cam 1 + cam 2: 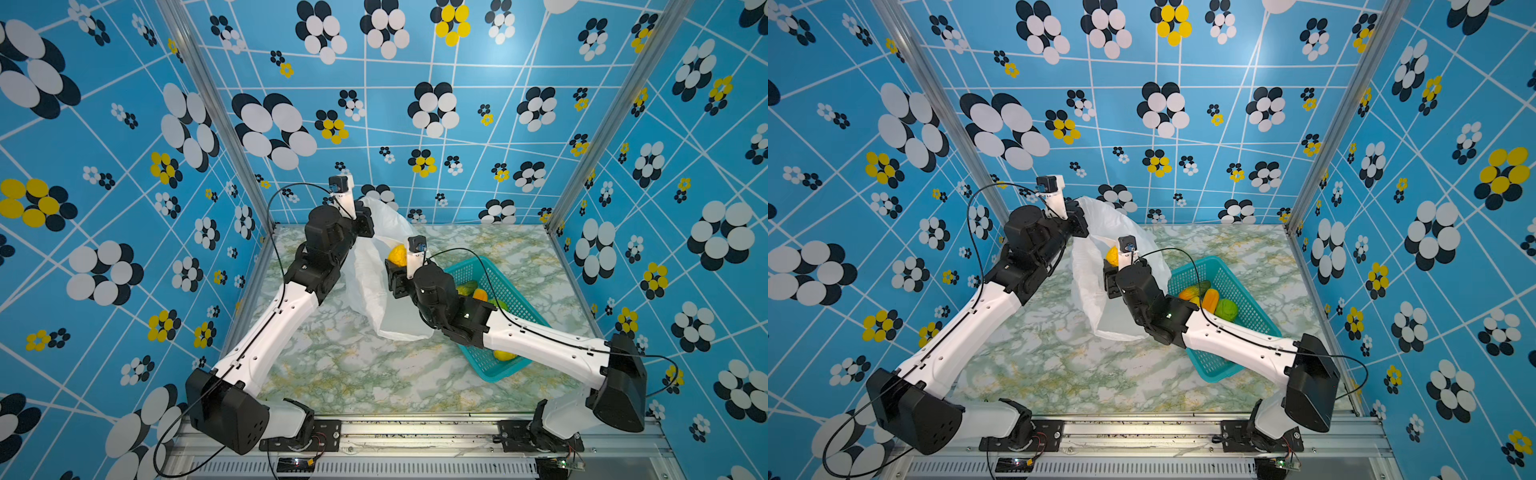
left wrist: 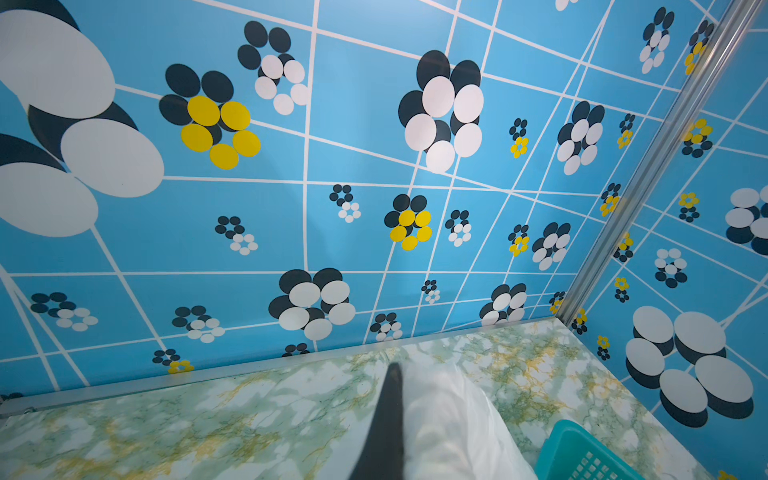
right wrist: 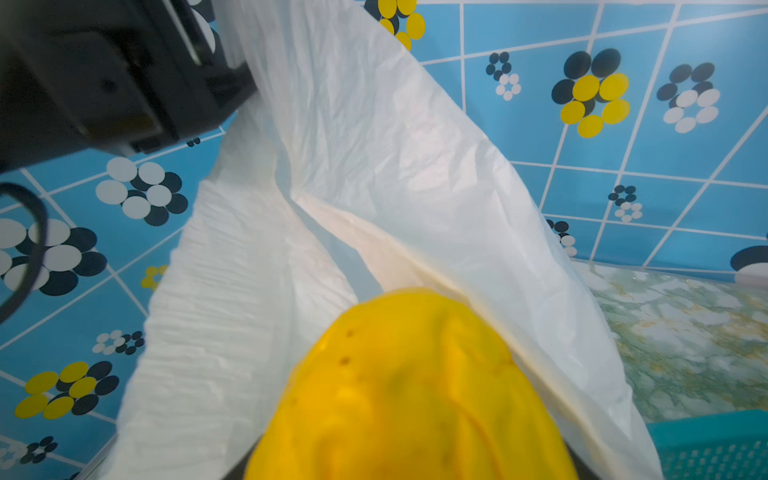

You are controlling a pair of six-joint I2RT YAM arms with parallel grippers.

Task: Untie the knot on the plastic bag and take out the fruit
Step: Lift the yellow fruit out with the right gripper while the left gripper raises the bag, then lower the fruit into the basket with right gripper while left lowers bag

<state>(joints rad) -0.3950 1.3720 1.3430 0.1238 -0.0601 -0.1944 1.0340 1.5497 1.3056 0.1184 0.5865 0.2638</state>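
The white plastic bag [image 1: 374,291] [image 1: 1092,299] hangs open from its upper edge, its lower part resting on the marble table. My left gripper [image 1: 365,226] [image 2: 405,415] is raised at the back and shut on that edge of thin plastic [image 2: 449,415]. My right gripper [image 1: 395,264] is at the bag's mouth, shut on a yellow fruit [image 1: 397,254] [image 1: 1112,254] [image 3: 415,395] that fills the space between its fingers. The bag [image 3: 374,166] drapes behind the fruit. The knot is out of view.
A teal mesh basket [image 1: 490,374] [image 1: 1214,376] [image 2: 582,453] [image 3: 706,440] stands at the right under my right arm. It holds several fruits, among them an orange one [image 1: 1209,300], a green one [image 1: 1226,309] and a yellow one [image 1: 503,355]. Patterned blue walls enclose three sides.
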